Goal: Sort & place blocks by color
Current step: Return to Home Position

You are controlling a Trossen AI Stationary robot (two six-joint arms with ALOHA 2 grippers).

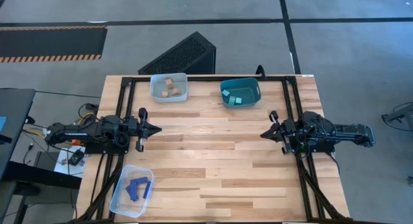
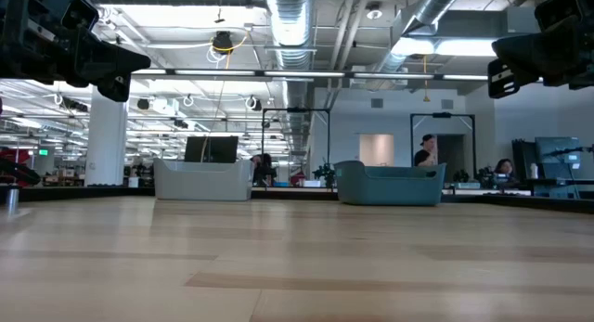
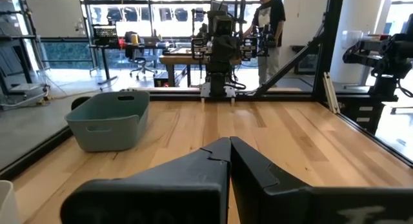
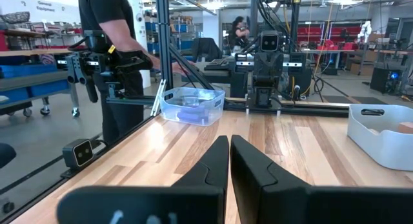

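Blocks [image 1: 173, 91] sit sorted: tan cubes [image 1: 169, 82] in the grey bin [image 1: 182, 77] and teal cubes [image 1: 237, 100] in the teal bin [image 1: 250, 88], upper centre; blue bars [image 1: 137, 187] in the clear bin [image 1: 124, 206], lower left. Nothing seems left to sort, so left gripper [image 1: 159, 128] and right gripper [image 1: 262, 134] rest mid-left and mid-right, jaws pressed together.

table [image 1: 213, 156] middle open; 3 bins [image 1: 153, 88] along edges

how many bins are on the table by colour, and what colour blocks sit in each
pale grey bin: 1, holding tan blocks
teal bin: 1, holding teal blocks
clear bin: 1, holding blue blocks
Total: 3 bins
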